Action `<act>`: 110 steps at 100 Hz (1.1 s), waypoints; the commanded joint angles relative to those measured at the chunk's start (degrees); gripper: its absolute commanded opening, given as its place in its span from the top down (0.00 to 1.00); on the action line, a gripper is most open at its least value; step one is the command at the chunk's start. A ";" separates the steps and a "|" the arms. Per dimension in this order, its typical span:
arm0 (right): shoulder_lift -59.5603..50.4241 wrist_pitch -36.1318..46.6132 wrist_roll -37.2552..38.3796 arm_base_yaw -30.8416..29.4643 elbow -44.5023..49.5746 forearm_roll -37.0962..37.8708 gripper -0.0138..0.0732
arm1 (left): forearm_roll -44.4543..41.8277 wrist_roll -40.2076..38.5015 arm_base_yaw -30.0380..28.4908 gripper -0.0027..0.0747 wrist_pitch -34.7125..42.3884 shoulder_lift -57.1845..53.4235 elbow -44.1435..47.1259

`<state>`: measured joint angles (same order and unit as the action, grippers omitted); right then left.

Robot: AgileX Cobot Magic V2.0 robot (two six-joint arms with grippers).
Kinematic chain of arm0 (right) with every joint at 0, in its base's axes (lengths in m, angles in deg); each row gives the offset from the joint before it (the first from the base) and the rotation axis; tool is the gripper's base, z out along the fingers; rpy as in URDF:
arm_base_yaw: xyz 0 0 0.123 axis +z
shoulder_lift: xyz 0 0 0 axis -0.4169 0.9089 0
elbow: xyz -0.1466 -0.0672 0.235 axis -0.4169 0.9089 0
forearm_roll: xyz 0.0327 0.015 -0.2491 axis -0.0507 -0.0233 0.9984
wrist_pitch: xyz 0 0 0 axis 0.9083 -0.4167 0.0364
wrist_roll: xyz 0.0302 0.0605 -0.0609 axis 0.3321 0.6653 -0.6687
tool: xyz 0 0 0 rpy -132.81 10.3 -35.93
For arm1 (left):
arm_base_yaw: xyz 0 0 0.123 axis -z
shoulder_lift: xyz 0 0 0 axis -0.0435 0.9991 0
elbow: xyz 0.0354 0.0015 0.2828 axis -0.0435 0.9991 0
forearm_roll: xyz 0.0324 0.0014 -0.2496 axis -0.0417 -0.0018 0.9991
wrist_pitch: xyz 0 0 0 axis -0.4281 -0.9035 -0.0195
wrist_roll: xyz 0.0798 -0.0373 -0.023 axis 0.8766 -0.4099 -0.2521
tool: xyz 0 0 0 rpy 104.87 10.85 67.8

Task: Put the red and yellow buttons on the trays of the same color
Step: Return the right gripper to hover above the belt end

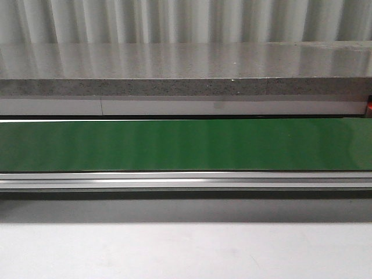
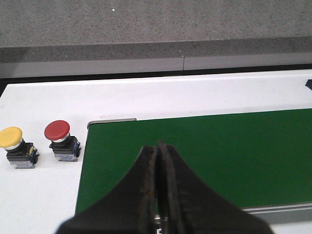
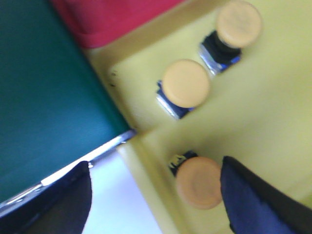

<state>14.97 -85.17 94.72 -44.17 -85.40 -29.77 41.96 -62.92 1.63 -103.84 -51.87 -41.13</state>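
Buttons nowhere in the front view: only a long, smooth green belt point(image 1: 186, 144), a shiny metal rail point(image 1: 186, 180) under it, and a speckled grey stone ledge point(image 1: 186, 72) behind. No arms there either.

In the left wrist view, a yellow button point(image 2: 10, 137) and a red button point(image 2: 57, 130) side by side on a flat white table point(image 2: 170, 95), just beside the belt's end. Round, mushroom-shaped caps on small blocky bases. Left gripper point(image 2: 160, 185) over the belt, black fingers pressed together, nothing between them.

In the right wrist view, all blurry. Three yellow buttons point(image 3: 186, 83) point(image 3: 239, 23) point(image 3: 198, 183) in a smooth yellow tray point(image 3: 263, 112). Red tray point(image 3: 112, 19) cut off at the edge. Right gripper point(image 3: 153, 195) spread wide, holding nothing, one button close beside a finger.
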 commanded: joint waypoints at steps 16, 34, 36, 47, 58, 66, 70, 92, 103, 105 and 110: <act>-11.21 3.89 -5.58 14.40 -1.68 0.28 0.21 | 1.15 -0.12 -0.03 0.99 4.18 -0.05 -1.56; -17.85 3.68 -7.98 21.07 -1.63 0.35 0.25 | 1.15 -0.12 -0.03 0.99 4.18 -0.05 -1.56; -18.50 3.68 -8.08 21.32 -1.63 0.35 0.27 | 1.15 -0.12 -0.03 0.99 4.18 -0.05 -1.56; -21.24 2.63 -8.22 21.55 -1.63 0.35 0.43 | 1.15 -0.12 -0.03 0.99 4.18 -0.05 -1.56; -22.84 1.84 -8.22 21.55 -1.63 0.35 0.67 | 1.15 -0.12 -0.03 0.99 4.18 -0.05 -1.56; -23.06 1.43 -8.22 21.55 -1.63 0.35 0.84 | 1.15 -0.12 -0.03 0.99 4.18 -0.05 -1.56; -23.06 1.16 -8.22 21.55 -1.63 0.35 0.90 | 1.15 -0.12 -0.03 0.99 4.18 -0.05 -1.56; -23.06 0.88 -8.22 21.55 -1.63 0.35 0.92 | 1.15 -0.12 -0.03 0.99 4.31 -0.05 -1.56; -23.06 0.88 -8.22 21.55 -1.63 0.35 0.92 | 1.15 -0.12 -0.03 0.99 4.31 -0.05 -1.56; -23.06 0.88 -8.22 21.55 -1.63 0.35 0.92 | 1.15 -0.12 -0.03 0.99 4.21 -0.05 -1.56; -23.06 0.88 -8.22 21.55 -1.63 0.35 0.92 | 1.15 -0.12 -0.03 0.96 4.21 -0.05 -1.56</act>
<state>-7.90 -87.43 87.07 -22.71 -85.40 -30.26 41.96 -62.92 1.63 -103.84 -51.87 -41.13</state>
